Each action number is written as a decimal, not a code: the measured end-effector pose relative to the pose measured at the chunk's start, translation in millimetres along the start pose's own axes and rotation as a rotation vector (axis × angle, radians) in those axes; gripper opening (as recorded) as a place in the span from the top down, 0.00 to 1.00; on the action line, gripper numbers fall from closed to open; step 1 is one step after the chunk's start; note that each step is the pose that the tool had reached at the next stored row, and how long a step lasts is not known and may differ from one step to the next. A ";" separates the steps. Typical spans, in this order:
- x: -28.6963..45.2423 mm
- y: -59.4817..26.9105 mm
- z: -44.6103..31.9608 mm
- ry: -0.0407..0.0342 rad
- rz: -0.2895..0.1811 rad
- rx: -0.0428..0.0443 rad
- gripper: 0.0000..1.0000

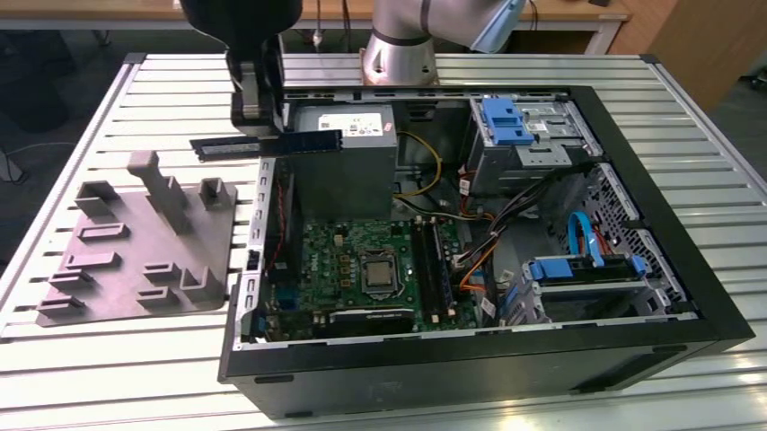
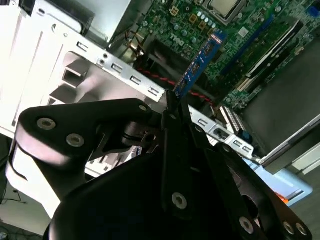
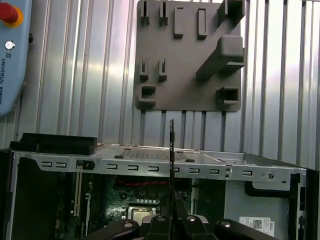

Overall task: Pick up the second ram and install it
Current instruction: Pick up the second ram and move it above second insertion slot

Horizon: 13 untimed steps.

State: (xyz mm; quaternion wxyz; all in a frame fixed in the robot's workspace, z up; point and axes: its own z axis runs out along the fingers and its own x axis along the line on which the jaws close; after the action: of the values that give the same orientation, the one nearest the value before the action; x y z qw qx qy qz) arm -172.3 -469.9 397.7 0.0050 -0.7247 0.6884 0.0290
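Note:
In the exterior view my gripper [image 1: 261, 126] hangs over the far left wall of the open computer case [image 1: 671, 269], shut on the second ram [image 1: 309, 143]. The stick lies level and lengthwise, above the case's edge and in front of the grey power supply [image 1: 348, 126]. In the second wrist view the ram [image 2: 200, 62] juts from the closed fingers [image 2: 176, 125] with the green motherboard [image 2: 240, 35] beyond it. Seen edge-on in the first wrist view, the ram [image 3: 171, 160] rises from the gripper [image 3: 171, 220]. The motherboard's long black slots [image 1: 428, 260] lie lower in the case.
A grey moulded holder tray [image 1: 132, 251] lies on the slatted table [image 1: 120, 359], to the case's left in the exterior view. Blue drive cages [image 1: 522, 126] and loose cables [image 1: 491, 233] fill the case's right side. A pendant with a red button [image 3: 9, 12] rests on the table.

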 end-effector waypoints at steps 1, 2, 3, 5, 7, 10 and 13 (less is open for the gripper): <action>0.1 -2.3 0.0 0.0001 0.000 0.0000 0.86; 0.2 -4.3 -0.1 0.0001 0.000 0.0000 0.86; 0.3 -6.2 -0.1 0.0000 0.000 0.0000 0.86; 0.5 -9.7 -0.2 0.0001 0.000 0.0000 0.86; 0.7 -13.0 -0.2 0.0001 0.000 0.0000 0.86; 1.0 -18.1 -0.3 0.0001 0.000 0.0000 0.86; 1.2 -23.0 -0.3 0.0000 0.000 0.0000 0.86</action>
State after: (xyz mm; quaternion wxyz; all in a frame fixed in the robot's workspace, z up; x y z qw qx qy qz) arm -149.3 -469.9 397.3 0.0050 -0.7247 0.6885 0.0290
